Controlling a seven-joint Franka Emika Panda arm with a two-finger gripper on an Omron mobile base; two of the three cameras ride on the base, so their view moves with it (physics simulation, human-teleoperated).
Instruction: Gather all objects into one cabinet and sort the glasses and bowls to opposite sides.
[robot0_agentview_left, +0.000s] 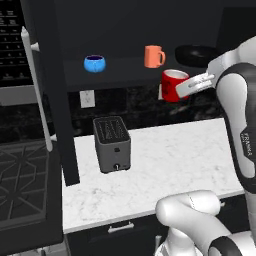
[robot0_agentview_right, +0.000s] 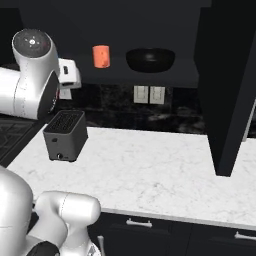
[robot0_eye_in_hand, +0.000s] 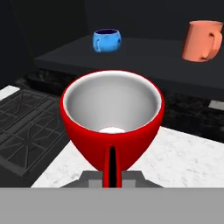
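1. The jaws of the gripper (robot0_agentview_left: 186, 86) are seen clamped on the red mug (robot0_agentview_left: 172, 85); in the hand view the mug's handle (robot0_eye_in_hand: 112, 166) is gripped at the bottom of the picture, and its white inside faces the camera.
2. The red mug is held in the air, just in front of and slightly below the cabinet's bottom shelf (robot0_agentview_left: 125, 72); it is not resting on anything.
3. On that shelf the orange mug (robot0_agentview_left: 154, 56) is placed upright near the middle; the blue mug (robot0_agentview_left: 94, 63) is set well apart to its left; the black bowl (robot0_agentview_right: 150, 59) is placed to the right of the orange mug.
4. The cabinet door (robot0_agentview_left: 50, 90) is swung open at the left, with its white bar handle (robot0_agentview_left: 36, 90) seen along its edge.
5. Below, a dark grey toaster (robot0_agentview_left: 112, 144) is stood on the white marble surface (robot0_agentview_left: 175, 165); a black stovetop (robot0_agentview_left: 25, 180) is seen to the left of it.
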